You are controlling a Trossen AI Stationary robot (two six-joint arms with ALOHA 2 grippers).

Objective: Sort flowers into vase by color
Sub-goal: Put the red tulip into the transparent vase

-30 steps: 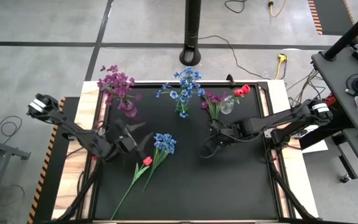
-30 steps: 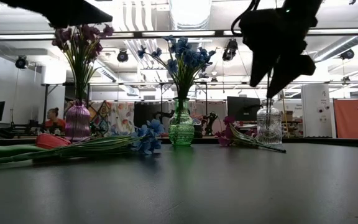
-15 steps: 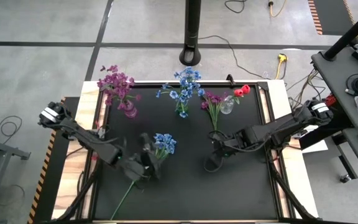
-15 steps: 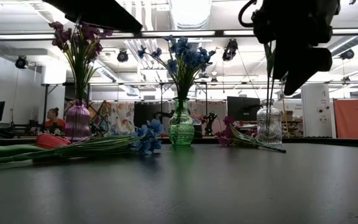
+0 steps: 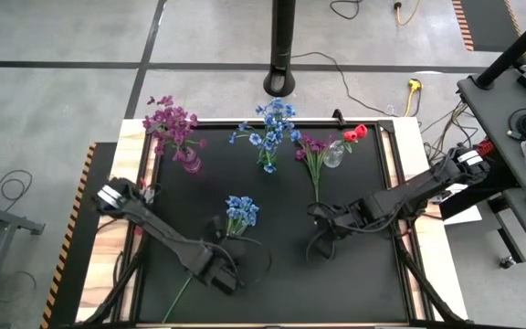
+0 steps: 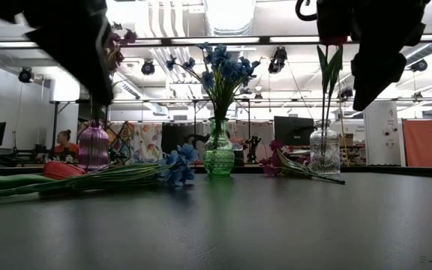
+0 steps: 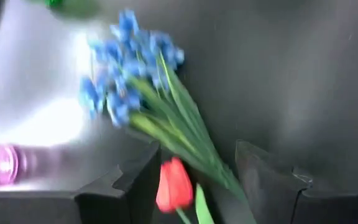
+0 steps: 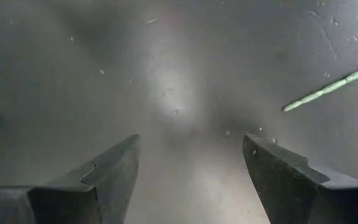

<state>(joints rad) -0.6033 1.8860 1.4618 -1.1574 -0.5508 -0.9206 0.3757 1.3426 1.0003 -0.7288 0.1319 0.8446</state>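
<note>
Nearest the front edge of the desk [image 5: 354,283], two flowers lie loose on the dark mat: a red tulip [image 7: 173,185] and a blue spray [image 5: 241,211] whose long green stems run side by side toward the front left corner. The left tool [image 7: 197,180] hangs just over them, its fingers apart and straddling the red bloom and the blue spray's stems, holding nothing. These two are, by my reading, part of what is left to sort.

Toward the middle right, the right tool [image 8: 191,174] hovers over bare mat, fingers spread wide and empty; only the cut end of a green stem [image 8: 328,92] shows beyond it. That stem most likely belongs to the purple spray [image 5: 314,151] lying on the desk with its blooms just beside the clear vase [image 5: 334,156], so it too seems unsorted, though from above it is hard to be sure it is not leaning in the vase.

Along the far edge stand three vases. The purple vase [image 5: 190,161] on the left holds a bunch of purple-magenta blooms [image 5: 170,122]; the green vase [image 6: 218,156] in the middle holds blue flowers [image 5: 272,121]; the clear vase on the right carries a red flower [image 5: 355,132]. Each colour thus has its vase started, and roughly three stems remain on the desk.
</note>
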